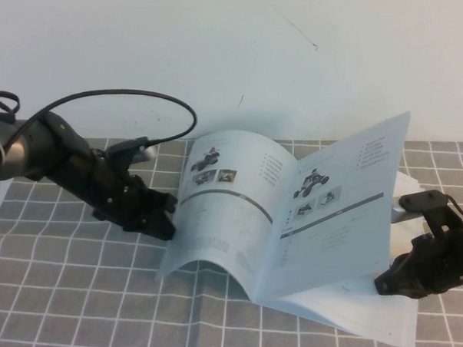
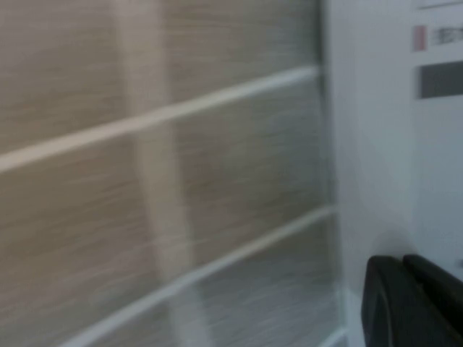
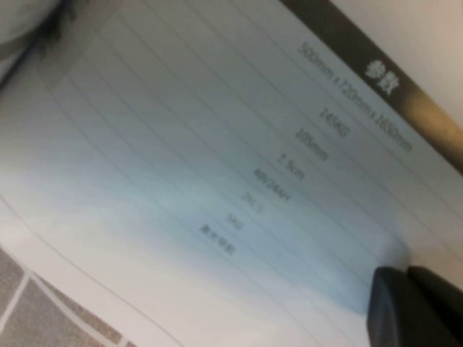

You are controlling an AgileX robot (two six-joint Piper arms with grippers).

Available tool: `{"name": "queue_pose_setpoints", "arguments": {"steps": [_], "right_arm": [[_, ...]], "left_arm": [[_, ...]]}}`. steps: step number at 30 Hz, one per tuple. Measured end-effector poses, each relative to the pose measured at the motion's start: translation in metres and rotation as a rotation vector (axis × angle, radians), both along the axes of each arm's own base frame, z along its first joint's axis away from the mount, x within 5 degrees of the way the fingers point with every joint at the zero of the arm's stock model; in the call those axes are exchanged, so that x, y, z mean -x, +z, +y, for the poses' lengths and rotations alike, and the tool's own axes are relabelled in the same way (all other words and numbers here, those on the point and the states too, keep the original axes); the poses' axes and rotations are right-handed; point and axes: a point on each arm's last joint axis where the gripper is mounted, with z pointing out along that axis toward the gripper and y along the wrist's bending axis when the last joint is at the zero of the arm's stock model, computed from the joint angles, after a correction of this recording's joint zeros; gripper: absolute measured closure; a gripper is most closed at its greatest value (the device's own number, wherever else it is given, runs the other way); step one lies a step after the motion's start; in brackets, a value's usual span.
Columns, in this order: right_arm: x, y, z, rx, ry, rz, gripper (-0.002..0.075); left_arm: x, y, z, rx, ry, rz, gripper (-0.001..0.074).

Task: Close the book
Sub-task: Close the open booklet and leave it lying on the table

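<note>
The checked bench is taken in first, and on it, open at its middle, the book, its spine running from the wall side toward the robot's side. Now the leaves: the left-hand page is bowed up into an arch, while the right-hand page is held steeply off the flat pages beneath it. At the book's left edge, touching or just beside the arched page, the left gripper is found; whether it is closed on anything cannot be told. At the book's right edge, low on the raised page's outer corner, the right gripper is seen, and its fingers are shown pressed together on the paper, so the book is judged to be only steadied there. The relation that matters: the spine lies to the left of that gripper, so the left-hand side would have to be swung across it toward the right gripper. The left arm is judged the better placed.
</note>
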Motion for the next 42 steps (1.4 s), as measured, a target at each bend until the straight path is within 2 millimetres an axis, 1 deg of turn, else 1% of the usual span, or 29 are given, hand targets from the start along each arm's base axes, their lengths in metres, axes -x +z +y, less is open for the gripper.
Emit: {"name": "queue_pose_setpoints", "arguments": {"steps": [3, 8, 10, 14, 18, 20, 24, 27, 33, 36, 40, 42], "right_arm": [[0.000, -0.003, 0.000, -0.005, -0.003, 0.011, 0.0729], [-0.001, -0.004, 0.001, -0.011, -0.003, 0.018, 0.0729], [-0.001, -0.004, 0.000, -0.013, -0.006, 0.019, 0.0729], [-0.001, -0.004, 0.000, -0.014, -0.004, 0.019, 0.0729], [-0.001, -0.004, 0.000, -0.015, -0.003, 0.020, 0.0729], [-0.001, -0.004, 0.000, -0.015, -0.003, 0.020, 0.0729], [-0.001, -0.004, 0.000, -0.015, -0.003, 0.020, 0.0729], [-0.001, -0.002, 0.000, -0.017, -0.003, 0.013, 0.0729], [0.001, 0.009, -0.001, 0.016, 0.025, -0.035, 0.0729], [0.005, 0.020, -0.004, 0.052, 0.053, -0.061, 0.0729], [0.011, 0.050, -0.009, 0.108, 0.076, -0.140, 0.0729], [0.017, 0.070, -0.012, 0.130, 0.075, -0.188, 0.0729]], "left_arm": [[0.003, 0.003, -0.015, 0.062, -0.024, 0.000, 0.0738], [0.002, 0.010, -0.028, 0.191, -0.002, -0.004, 0.0738], [0.004, 0.014, -0.037, 0.256, -0.020, -0.006, 0.0738], [0.012, 0.027, -0.066, 0.434, -0.073, 0.012, 0.0738], [0.026, 0.042, -0.104, 0.615, -0.155, 0.013, 0.0738], [0.034, 0.047, -0.121, 0.670, -0.193, 0.005, 0.0738], [0.046, 0.052, -0.144, 0.733, -0.239, 0.013, 0.0738], [0.051, 0.059, -0.152, 0.786, -0.272, 0.023, 0.0738], [0.042, 0.082, -0.157, 0.854, -0.267, -0.025, 0.0738], [0.039, 0.097, -0.158, 0.869, -0.280, -0.060, 0.0738], [0.040, 0.126, -0.158, 0.871, -0.324, -0.133, 0.0738], [0.043, 0.140, -0.155, 0.854, -0.357, -0.177, 0.0738]]}}
